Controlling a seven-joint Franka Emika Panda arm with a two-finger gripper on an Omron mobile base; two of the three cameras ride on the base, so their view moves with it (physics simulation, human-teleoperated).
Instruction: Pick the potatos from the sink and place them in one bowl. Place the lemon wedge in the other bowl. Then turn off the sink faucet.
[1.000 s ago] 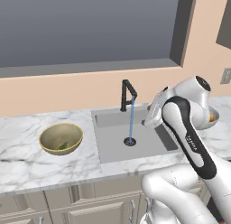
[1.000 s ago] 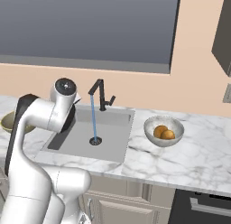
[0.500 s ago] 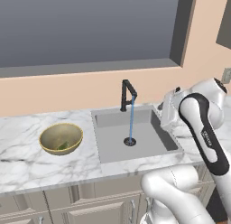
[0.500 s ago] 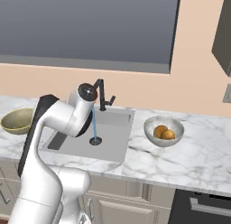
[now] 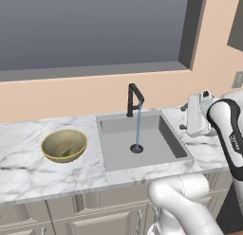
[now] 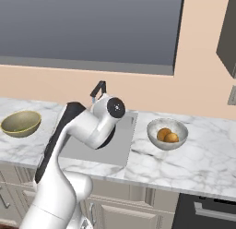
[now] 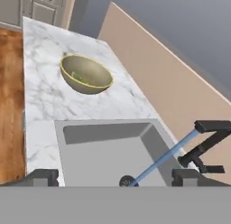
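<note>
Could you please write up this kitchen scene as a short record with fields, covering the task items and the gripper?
potatoes: two, lying in the silvery bowl, right of the sink
lemon wedge: in the gold bowl, left of the sink
sink: basin holds no produce
faucet: running, blue stream falling to the drain
gripper: open, holding nothing, above the sink's right side and aimed across the basin
left to do: turn off the faucet
</note>
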